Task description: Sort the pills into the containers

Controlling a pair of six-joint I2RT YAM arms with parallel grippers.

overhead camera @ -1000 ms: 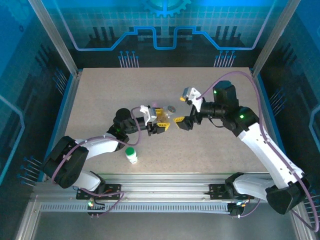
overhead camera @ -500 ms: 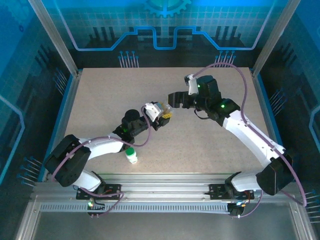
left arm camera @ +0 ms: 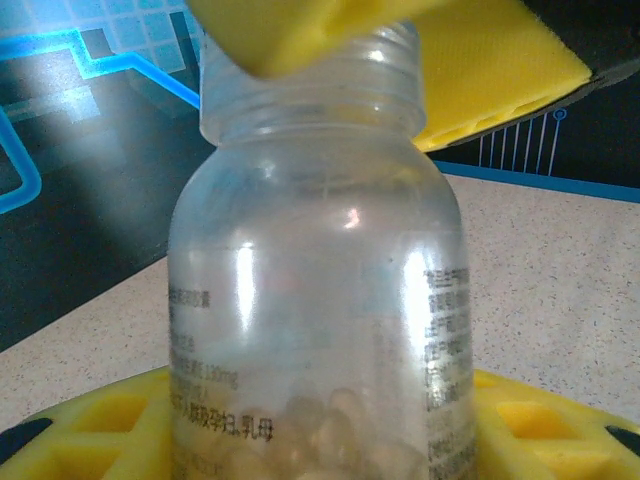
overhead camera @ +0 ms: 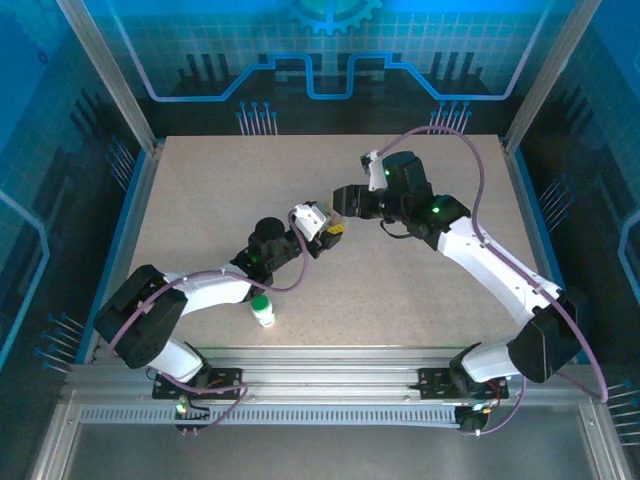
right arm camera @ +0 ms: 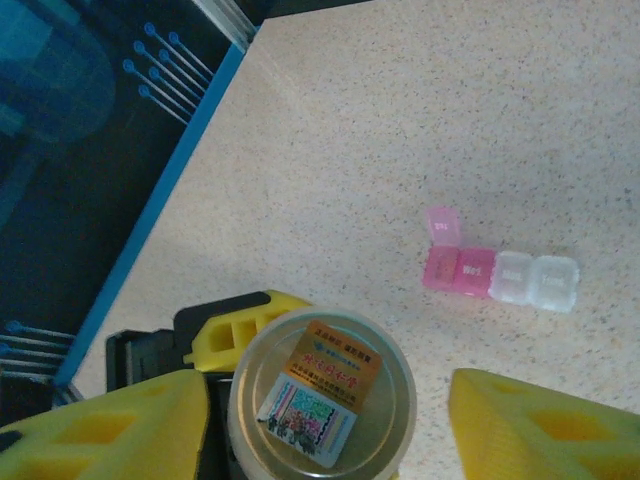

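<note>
The translucent bottle (left arm camera: 315, 300), pinched by the left hand (overhead camera: 326, 232) at the centre of the top view, points its long axis and cap (right arm camera: 322, 398) straight between the right hand's (right arm camera: 325, 435) spread, unclosed pads.

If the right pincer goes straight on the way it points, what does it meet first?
The cap of the translucent bottle in the left pincer, probably; it sits between the right pincer's fingers.

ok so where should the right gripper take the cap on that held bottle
Likely grip the cap by its round side wall, coming in at a slant from the right: the bottle stands upright in the left gripper, so its flat labelled top faces up, sides free.
</note>
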